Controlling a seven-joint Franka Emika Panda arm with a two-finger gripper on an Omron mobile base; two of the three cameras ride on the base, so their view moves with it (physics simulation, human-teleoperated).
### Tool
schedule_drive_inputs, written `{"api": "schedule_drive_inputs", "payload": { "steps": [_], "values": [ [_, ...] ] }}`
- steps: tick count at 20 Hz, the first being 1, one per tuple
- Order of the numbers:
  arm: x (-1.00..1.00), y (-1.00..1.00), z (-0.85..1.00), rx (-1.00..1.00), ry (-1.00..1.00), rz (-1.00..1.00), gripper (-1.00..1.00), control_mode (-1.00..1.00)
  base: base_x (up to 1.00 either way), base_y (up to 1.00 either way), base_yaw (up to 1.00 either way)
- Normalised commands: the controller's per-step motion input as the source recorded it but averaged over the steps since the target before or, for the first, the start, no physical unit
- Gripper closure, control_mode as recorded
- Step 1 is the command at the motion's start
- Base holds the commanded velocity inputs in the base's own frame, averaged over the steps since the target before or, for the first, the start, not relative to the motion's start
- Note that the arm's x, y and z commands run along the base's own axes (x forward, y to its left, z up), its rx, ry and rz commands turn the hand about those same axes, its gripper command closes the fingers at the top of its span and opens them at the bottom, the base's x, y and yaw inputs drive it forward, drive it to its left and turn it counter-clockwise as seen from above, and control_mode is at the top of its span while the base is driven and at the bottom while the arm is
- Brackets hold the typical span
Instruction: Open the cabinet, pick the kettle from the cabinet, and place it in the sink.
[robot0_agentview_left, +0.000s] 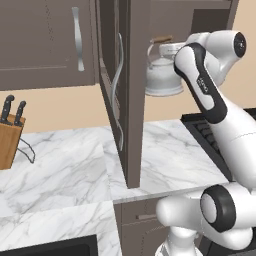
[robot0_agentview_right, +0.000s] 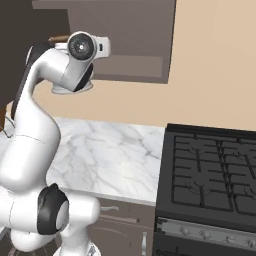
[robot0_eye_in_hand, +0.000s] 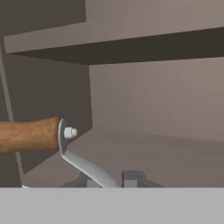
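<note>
The kettle (robot0_agentview_left: 161, 75) hangs from the pincer in front of the open cabinet (robot0_agentview_left: 131, 60), above the white marble surface (robot0_agentview_left: 165, 155). Body squat, rounded, silvery-white metal; a light brown wooden handle (robot0_eye_in_hand: 28, 134) runs level across its top, fixed by a bolted grey metal strap. Spout direction cannot be told. The pincer (robot0_eye_in_hand: 111, 179) holds the kettle just beside the wooden handle. The cabinet door, dark grey-brown, stands swung outward.

The cabinet (robot0_agentview_left: 131, 60) opening is flanked by its open door (robot0_agentview_left: 114, 90); bare counter (robot0_agentview_left: 165, 155) lies beneath, unobstructed.
</note>
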Motion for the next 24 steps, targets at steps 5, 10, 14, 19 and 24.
{"api": "schedule_drive_inputs", "payload": {
  "steps": [5, 10, 14, 19, 24],
  "values": [
    [-0.54, -0.04, -0.02, 0.05, 0.0, -0.01, 1.0, -1.0, 0.0, 0.0, 0.0],
    [-0.56, -0.07, -0.03, 0.06, 0.0, 0.0, 1.0, -1.0, 0.0, 0.0, 0.0],
    [-0.53, -0.06, -0.06, 0.05, 0.0, -0.02, 1.0, -1.0, 0.0, 0.0, 0.0],
    [-0.52, -0.09, -0.13, 0.02, 0.0, -0.04, 1.0, -1.0, 0.0, 0.0, 0.0],
    [-0.43, -0.06, -0.17, 0.0, 0.0, -0.05, 1.0, -1.0, 0.0, 0.0, 0.0]
  ]
}}
